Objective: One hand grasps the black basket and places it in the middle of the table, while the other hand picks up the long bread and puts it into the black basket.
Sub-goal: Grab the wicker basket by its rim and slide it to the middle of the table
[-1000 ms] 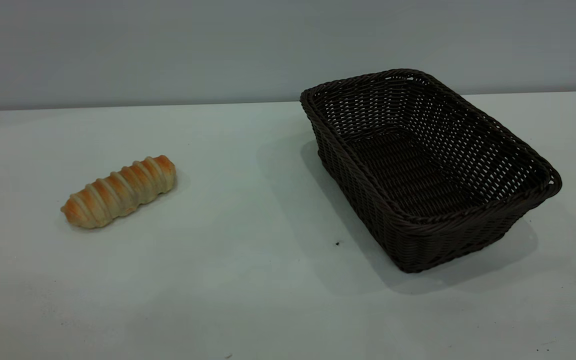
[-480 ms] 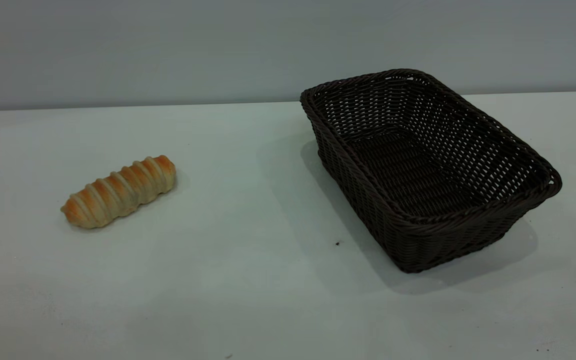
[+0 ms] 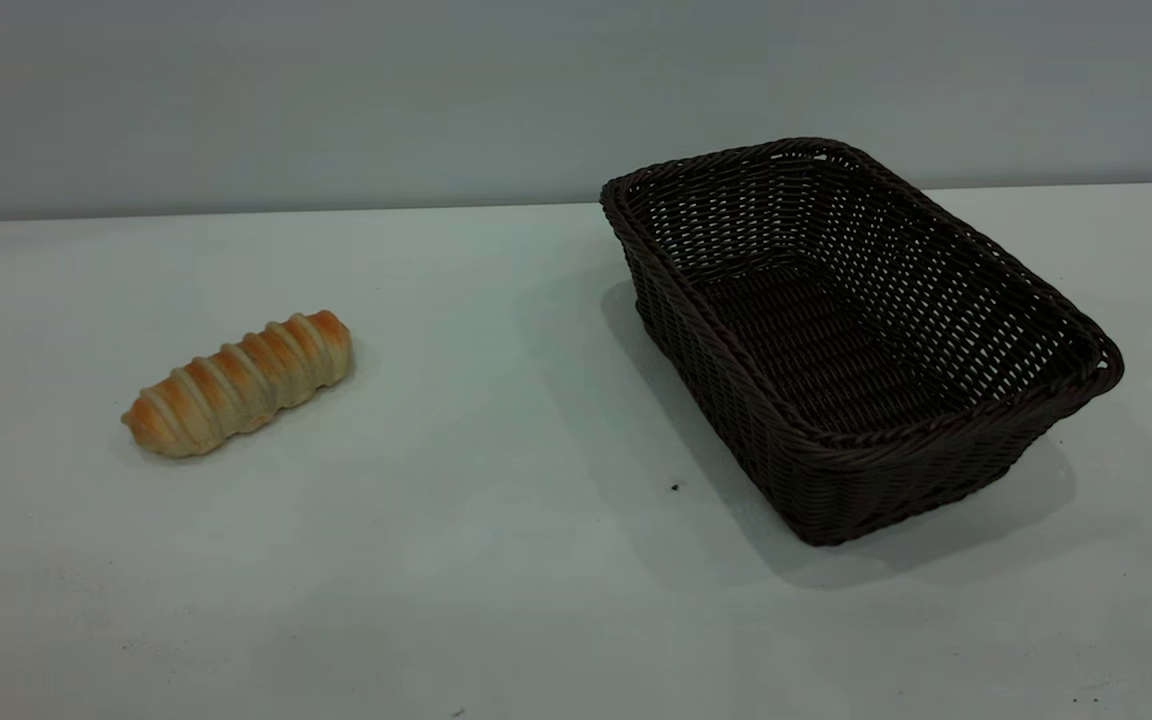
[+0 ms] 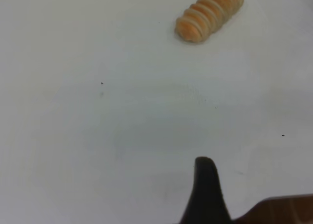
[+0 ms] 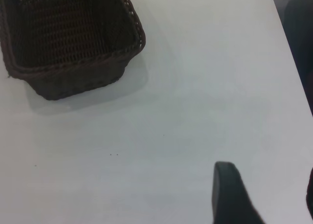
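Observation:
The long bread [image 3: 237, 383] lies alone on the left of the table [image 3: 496, 560], its ridges slanting toward the back. The black basket [image 3: 841, 470] stands empty on the right side, turned at an angle. Neither gripper shows in the exterior view. In the left wrist view the left gripper [image 4: 257, 177] hovers over bare table, open and holding nothing, with the long bread [image 4: 210, 14] well ahead of it. The right gripper [image 5: 267, 169] is also open and empty, over bare table, a good way short of the black basket [image 5: 73, 84].
A plain grey wall [image 3: 336, 100] runs behind the table's far edge. The table's side edge [image 5: 288, 62] shows in the right wrist view, with dark floor beyond it. A tiny dark speck [image 3: 675, 487] lies in front of the basket.

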